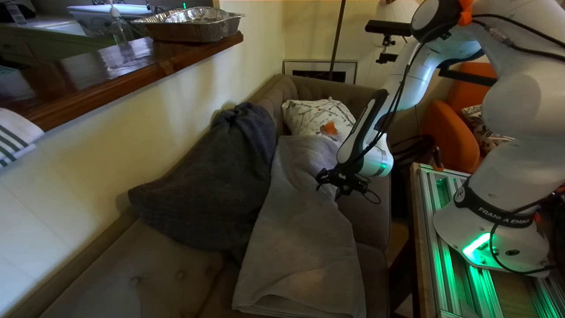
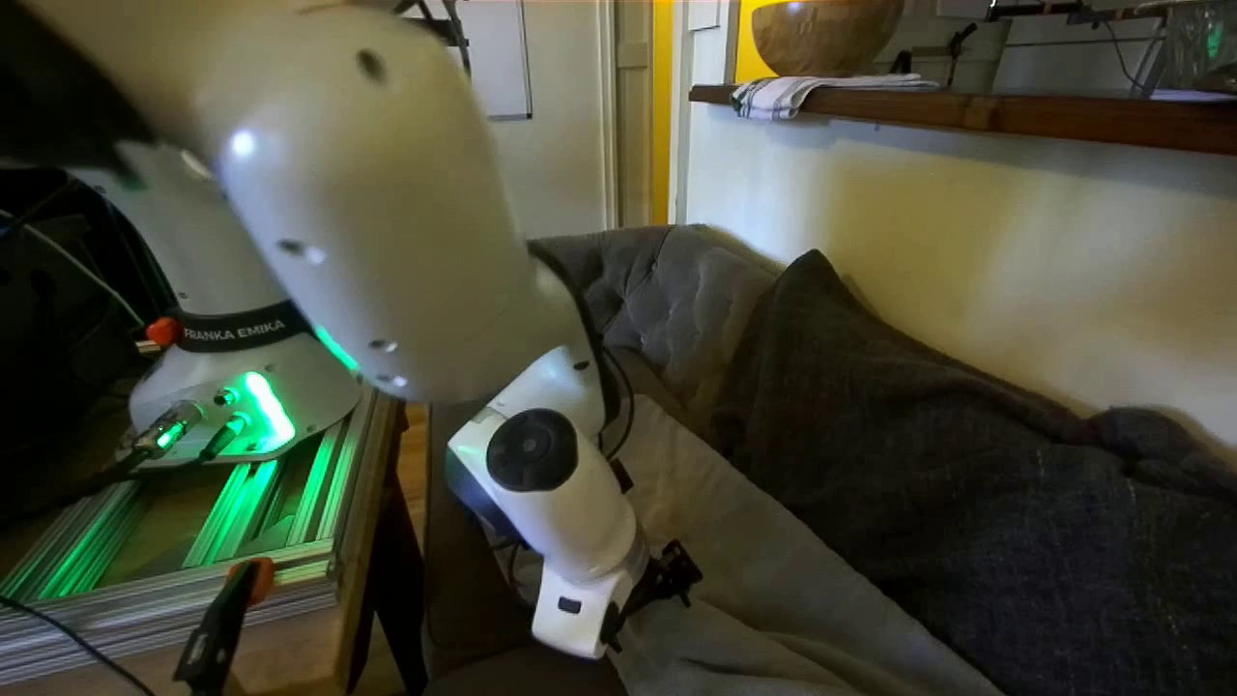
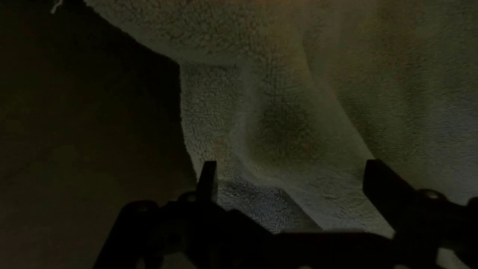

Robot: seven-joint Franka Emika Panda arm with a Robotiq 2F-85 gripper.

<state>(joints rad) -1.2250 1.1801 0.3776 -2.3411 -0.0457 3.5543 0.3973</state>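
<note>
My gripper (image 1: 327,191) is open, with nothing between its fingers. It points down close to the edge of a light grey blanket (image 1: 304,247), which lies folded along the sofa seat. In the wrist view the open fingers (image 3: 291,162) span a fold of the fuzzy blanket (image 3: 366,74); the picture is dark and I cannot tell whether they touch it. The gripper (image 2: 676,575) also shows over the blanket (image 2: 734,522), partly hidden by the wrist. A dark grey cloth or covered cushion (image 1: 212,185) leans on the sofa back beside the blanket; it also shows here (image 2: 966,483).
The tufted sofa (image 1: 163,269) stands along a wall. A patterned white pillow (image 1: 315,117) sits at its far end. A wooden ledge (image 1: 185,62) holds a foil tray (image 1: 194,28). The robot's table (image 1: 423,247) borders the sofa front. An orange armchair (image 1: 454,128) stands behind.
</note>
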